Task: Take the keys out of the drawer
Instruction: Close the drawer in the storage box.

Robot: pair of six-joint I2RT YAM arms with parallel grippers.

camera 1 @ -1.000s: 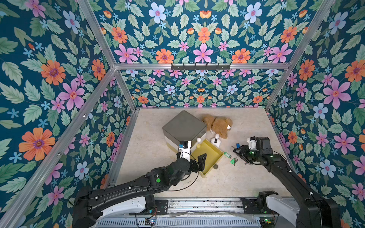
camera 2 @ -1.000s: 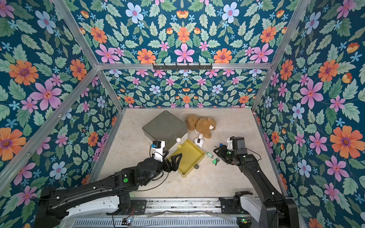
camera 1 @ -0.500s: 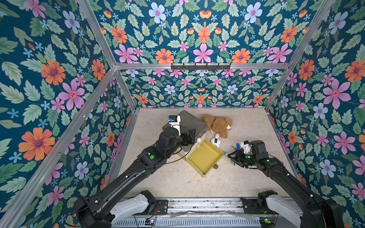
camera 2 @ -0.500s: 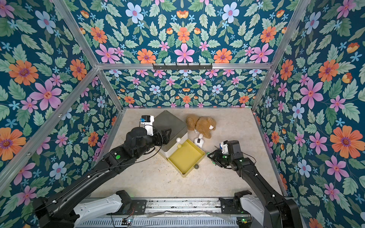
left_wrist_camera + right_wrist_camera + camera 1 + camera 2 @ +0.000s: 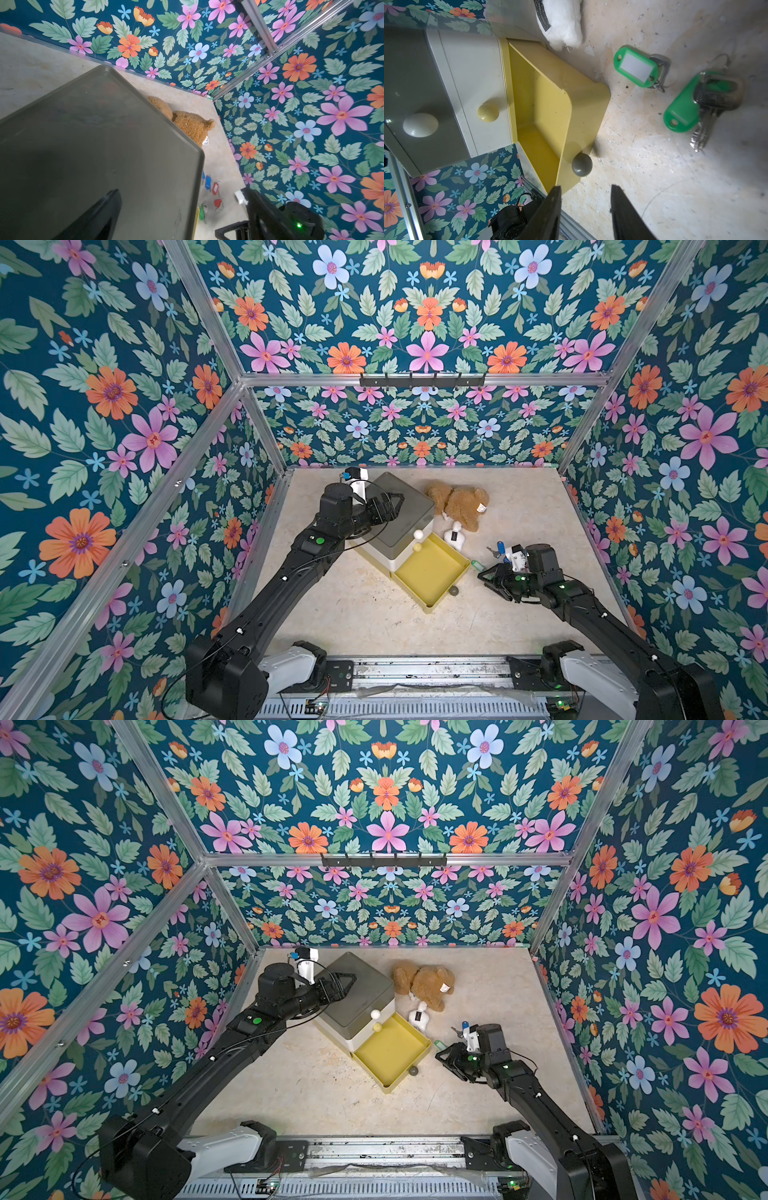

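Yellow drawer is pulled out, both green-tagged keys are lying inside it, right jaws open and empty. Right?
Not quite. The yellow drawer is pulled out but empty. Both green-tagged keys lie on the table beside it, as the right wrist view shows. The right gripper does have its jaws open and empty.

Both top views look steeply down from high, sharing the whole bench (image 5: pixel 332 614). The left wrist camera skims close over the cabinet (image 5: pixel 104 135) top; the right wrist's faces the drawer (image 5: pixel 546 108) nearby.
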